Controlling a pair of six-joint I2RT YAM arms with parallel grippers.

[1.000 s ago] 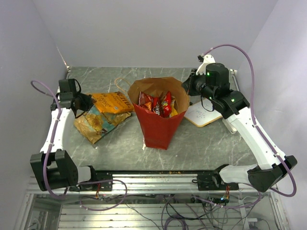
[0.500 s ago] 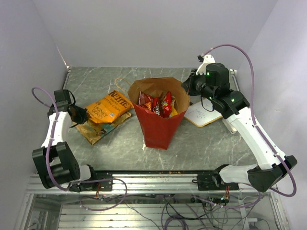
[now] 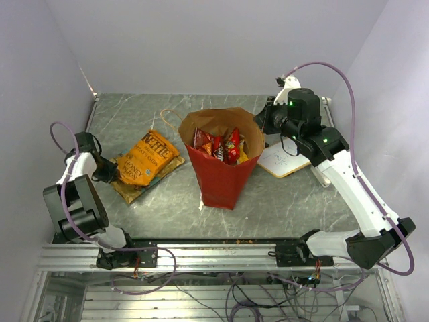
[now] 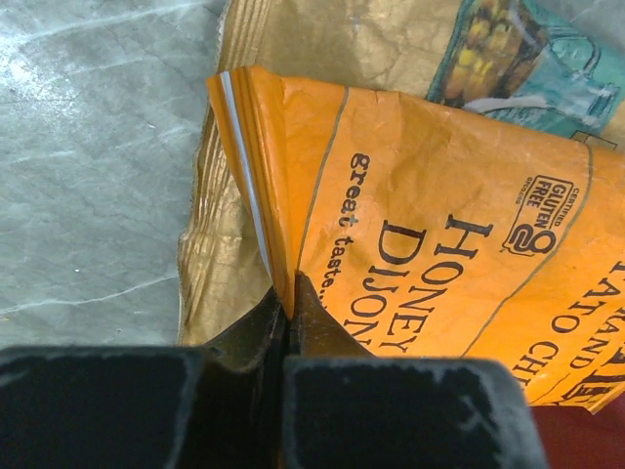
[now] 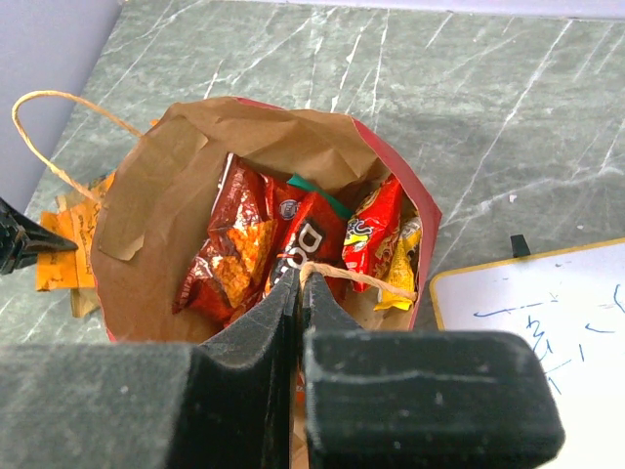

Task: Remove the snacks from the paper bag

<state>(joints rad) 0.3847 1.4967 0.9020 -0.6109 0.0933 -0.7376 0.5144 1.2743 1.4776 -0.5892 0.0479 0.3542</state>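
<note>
The red paper bag [image 3: 221,176] stands upright mid-table, brown inside [image 5: 161,195], holding several snacks: a red Doritos bag [image 5: 314,234], a red packet [image 5: 376,227] and a yellow one [image 5: 405,266]. My right gripper [image 5: 301,280] is shut on the bag's twisted paper handle [image 5: 366,280] at the bag's right rim [image 3: 260,124]. My left gripper [image 3: 114,172] is shut on the edge of an orange Kettle chip bag [image 3: 151,156], seen close in the left wrist view [image 4: 439,225]. That bag lies on a gold-and-teal packet [image 4: 220,283] on the table left of the paper bag.
A white board with a wood frame [image 3: 285,159] lies right of the bag, under my right arm, also in the right wrist view [image 5: 547,313]. The bag's other handle [image 5: 54,112] loops out to the left. Grey walls close in the left, back and right.
My left arm has drawn back toward the left and near side, pulling the orange bag with it onto the gold packet. The right arm and paper bag have not moved.
</note>
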